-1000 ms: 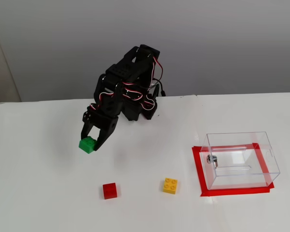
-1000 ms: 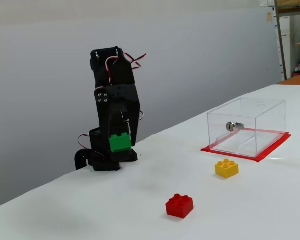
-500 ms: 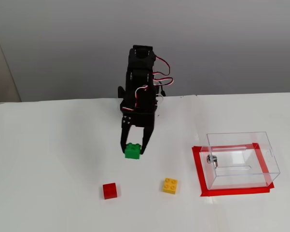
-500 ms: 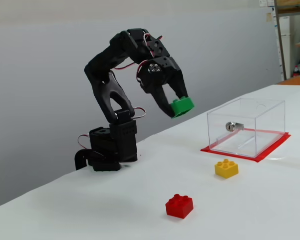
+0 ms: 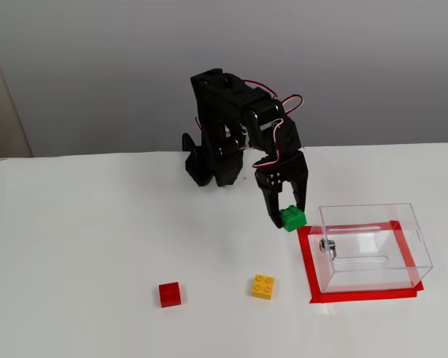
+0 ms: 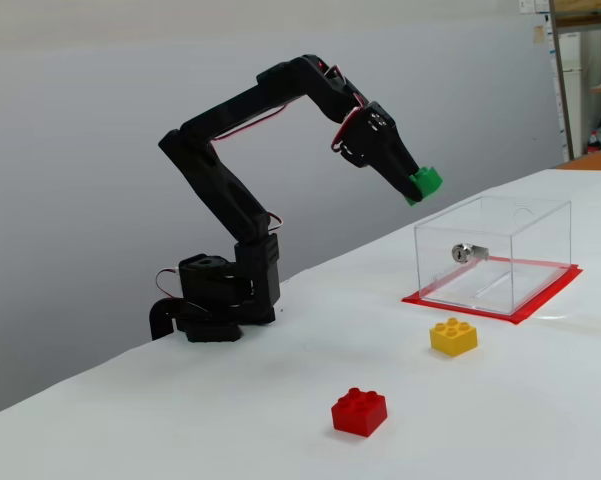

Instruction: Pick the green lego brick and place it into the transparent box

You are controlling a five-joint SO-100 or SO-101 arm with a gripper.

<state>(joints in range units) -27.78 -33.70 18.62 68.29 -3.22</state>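
Note:
My gripper (image 5: 290, 216) (image 6: 422, 185) is shut on the green lego brick (image 5: 292, 218) (image 6: 426, 182) and holds it in the air, well above the table. In a fixed view the brick is just left of the transparent box (image 5: 373, 250); in another it hangs above and left of the box's (image 6: 495, 255) top left corner. The box stands open-topped inside a red tape frame (image 5: 307, 265) (image 6: 540, 300), with a small metal part on its near wall.
A yellow brick (image 5: 263, 286) (image 6: 454, 336) lies on the white table in front of the box. A red brick (image 5: 171, 294) (image 6: 359, 411) lies further left. The arm's black base (image 5: 209, 160) (image 6: 215, 300) stands at the back.

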